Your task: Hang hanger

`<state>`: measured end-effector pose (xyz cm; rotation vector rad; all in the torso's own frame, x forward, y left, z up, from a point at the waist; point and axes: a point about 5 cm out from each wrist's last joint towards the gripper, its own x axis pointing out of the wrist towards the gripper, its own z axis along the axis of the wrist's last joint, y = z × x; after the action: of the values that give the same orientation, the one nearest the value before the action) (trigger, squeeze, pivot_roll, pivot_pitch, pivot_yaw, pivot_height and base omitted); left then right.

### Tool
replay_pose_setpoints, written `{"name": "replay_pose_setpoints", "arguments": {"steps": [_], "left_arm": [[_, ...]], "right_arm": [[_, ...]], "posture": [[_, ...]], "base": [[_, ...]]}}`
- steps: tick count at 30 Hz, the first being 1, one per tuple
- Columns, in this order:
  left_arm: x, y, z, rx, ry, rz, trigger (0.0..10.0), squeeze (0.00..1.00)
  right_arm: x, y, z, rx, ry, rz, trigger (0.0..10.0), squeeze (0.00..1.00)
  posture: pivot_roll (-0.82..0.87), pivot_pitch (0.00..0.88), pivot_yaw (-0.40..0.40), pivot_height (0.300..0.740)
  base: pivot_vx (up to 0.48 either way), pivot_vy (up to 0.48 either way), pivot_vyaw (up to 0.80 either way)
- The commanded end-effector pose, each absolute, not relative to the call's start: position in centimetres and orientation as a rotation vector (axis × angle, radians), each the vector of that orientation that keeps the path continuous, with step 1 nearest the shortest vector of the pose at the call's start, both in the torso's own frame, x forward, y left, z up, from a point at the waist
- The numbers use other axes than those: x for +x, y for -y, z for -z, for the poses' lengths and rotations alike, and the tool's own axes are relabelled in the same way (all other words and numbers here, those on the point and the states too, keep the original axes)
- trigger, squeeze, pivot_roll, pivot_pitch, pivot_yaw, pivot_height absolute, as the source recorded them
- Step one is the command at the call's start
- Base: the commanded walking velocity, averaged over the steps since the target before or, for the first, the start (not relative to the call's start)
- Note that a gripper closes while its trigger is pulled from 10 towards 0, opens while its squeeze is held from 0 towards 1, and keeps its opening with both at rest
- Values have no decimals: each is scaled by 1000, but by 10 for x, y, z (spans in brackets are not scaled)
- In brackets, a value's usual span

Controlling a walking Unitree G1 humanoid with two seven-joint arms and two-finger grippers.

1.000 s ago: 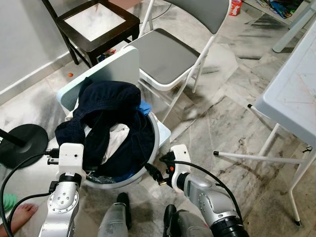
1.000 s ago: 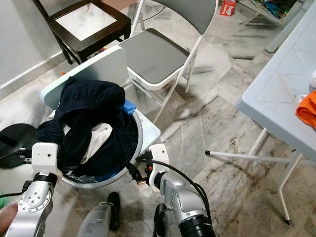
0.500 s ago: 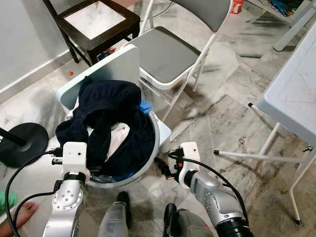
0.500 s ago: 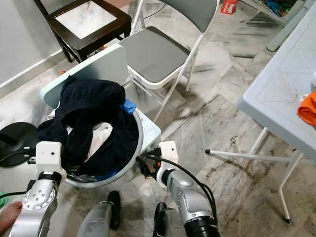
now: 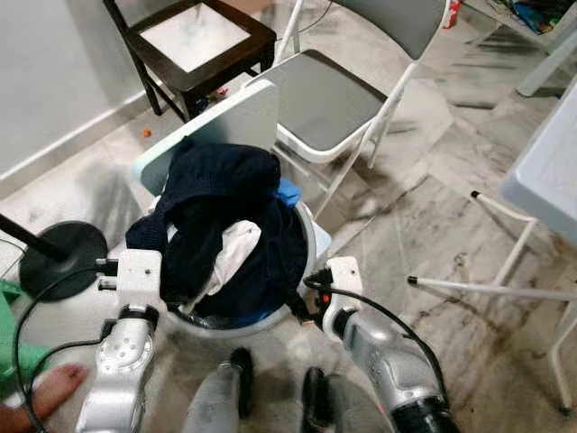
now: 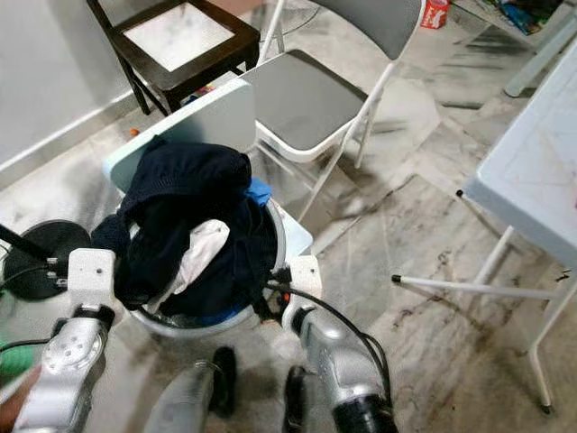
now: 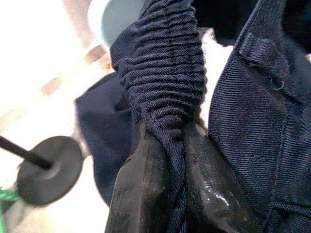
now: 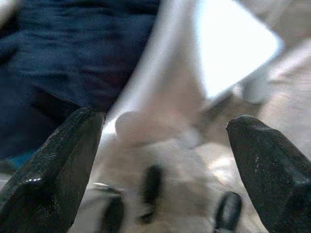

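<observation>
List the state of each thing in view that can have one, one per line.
Left gripper: shut on dark navy garment.
Right gripper: open, at the basket's rim.
Dark navy garment: heaped, spilling over the basket's edge.
Laundry basket: full, upright on a pale blue chair.
Folding chair: unfolded, seat bare.

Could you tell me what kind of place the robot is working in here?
Probably a home's laundry or utility corner: a white laundry basket heaped with dark clothes stands on a pale blue chair above a marble floor, with a grey folding chair and a white folding table nearby.
</observation>
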<state>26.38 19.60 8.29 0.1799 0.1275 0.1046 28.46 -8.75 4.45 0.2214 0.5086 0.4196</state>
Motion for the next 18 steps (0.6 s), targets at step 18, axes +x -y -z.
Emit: {"name": "replay_pose_setpoints", "arguments": {"steps": [18], "left_arm": [[269,-215,-89,200,-100,-170,10000,0]], "right_arm": [[284,84,-43,230,-508,-377,10000,0]], "posture": [[133,332,-61,740]], "base": [[0,0,0]]}}
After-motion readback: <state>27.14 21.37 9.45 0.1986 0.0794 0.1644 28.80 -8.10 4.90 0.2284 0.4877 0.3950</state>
